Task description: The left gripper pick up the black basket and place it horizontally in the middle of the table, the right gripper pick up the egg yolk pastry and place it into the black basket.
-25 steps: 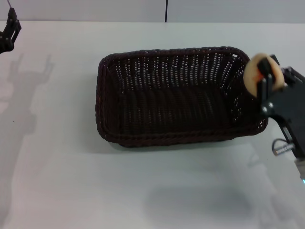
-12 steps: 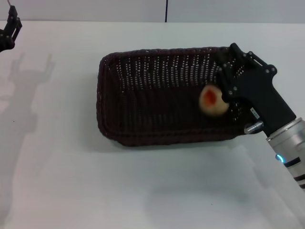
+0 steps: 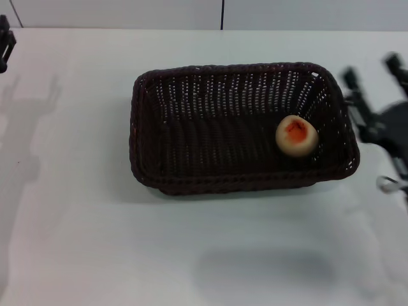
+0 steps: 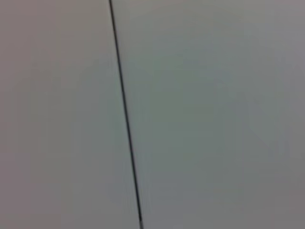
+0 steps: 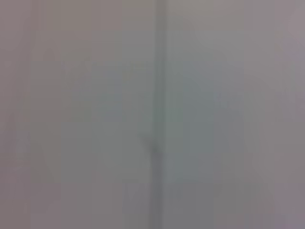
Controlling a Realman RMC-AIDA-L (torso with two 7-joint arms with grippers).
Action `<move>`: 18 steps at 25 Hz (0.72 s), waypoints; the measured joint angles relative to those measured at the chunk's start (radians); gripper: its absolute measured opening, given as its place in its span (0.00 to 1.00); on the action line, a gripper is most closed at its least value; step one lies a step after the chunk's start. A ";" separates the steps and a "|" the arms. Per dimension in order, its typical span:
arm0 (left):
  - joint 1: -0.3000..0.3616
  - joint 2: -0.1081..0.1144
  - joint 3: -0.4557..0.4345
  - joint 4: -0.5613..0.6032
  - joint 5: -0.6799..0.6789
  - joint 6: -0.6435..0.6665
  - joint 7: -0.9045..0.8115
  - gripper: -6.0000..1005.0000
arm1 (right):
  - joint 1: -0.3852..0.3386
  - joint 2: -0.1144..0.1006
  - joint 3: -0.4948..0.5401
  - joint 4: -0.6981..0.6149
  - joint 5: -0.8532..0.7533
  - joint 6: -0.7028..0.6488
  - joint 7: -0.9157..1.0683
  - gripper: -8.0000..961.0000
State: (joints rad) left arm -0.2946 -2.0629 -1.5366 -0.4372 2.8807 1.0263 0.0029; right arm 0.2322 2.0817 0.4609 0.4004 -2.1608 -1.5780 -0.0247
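Note:
The black basket point(image 3: 210, 134) lies lengthwise across the middle of the white table point(image 3: 95, 242). The egg yolk pastry point(image 3: 296, 136) rests inside it near the right end, with its orange patch facing up. My right gripper point(image 3: 373, 75) is outside the basket, just past its right rim. It is open, empty and blurred by motion. My left gripper point(image 3: 5, 43) is parked at the far left back edge of the table, and only a small part of it shows. The wrist views show neither the basket nor the pastry.
A pale wall with a thin dark vertical seam point(image 3: 222, 14) runs behind the table. The same kind of seam point(image 4: 125, 114) crosses the left wrist view. The right wrist view shows a blurred pale surface with a dark vertical seam.
The right gripper carried the pastry over the basket, let it go and pulled back to the right. The pastry now rests on the basket floor. The left gripper drew slightly further left.

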 joint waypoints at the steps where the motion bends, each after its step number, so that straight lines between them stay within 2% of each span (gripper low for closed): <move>1: 0.000 0.000 0.000 0.000 0.000 0.000 0.000 0.80 | 0.000 0.000 0.000 0.000 0.000 0.000 0.000 0.64; 2: 0.010 0.000 0.000 0.003 0.000 0.000 -0.001 0.80 | -0.053 0.000 0.062 -0.010 0.001 -0.003 0.001 0.66; 4: 0.017 0.000 0.000 0.006 0.000 0.000 -0.002 0.80 | -0.077 0.000 0.091 -0.016 0.002 -0.003 0.004 0.70; 5: 0.029 0.000 0.000 0.010 0.000 0.001 -0.015 0.80 | -0.116 0.000 0.151 -0.026 0.002 -0.004 0.007 0.72; 10: 0.072 0.000 0.000 0.013 0.000 0.001 -0.100 0.80 | -0.178 0.003 0.228 -0.038 0.042 -0.003 0.009 0.76; 18: 0.121 -0.006 0.000 0.046 0.000 0.026 -0.127 0.80 | -0.199 0.004 0.231 -0.067 0.092 -0.001 0.056 0.82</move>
State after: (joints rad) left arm -0.1734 -2.0687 -1.5364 -0.3916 2.8807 1.0520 -0.1242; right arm 0.0332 2.0860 0.6920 0.3330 -2.0684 -1.5786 0.0310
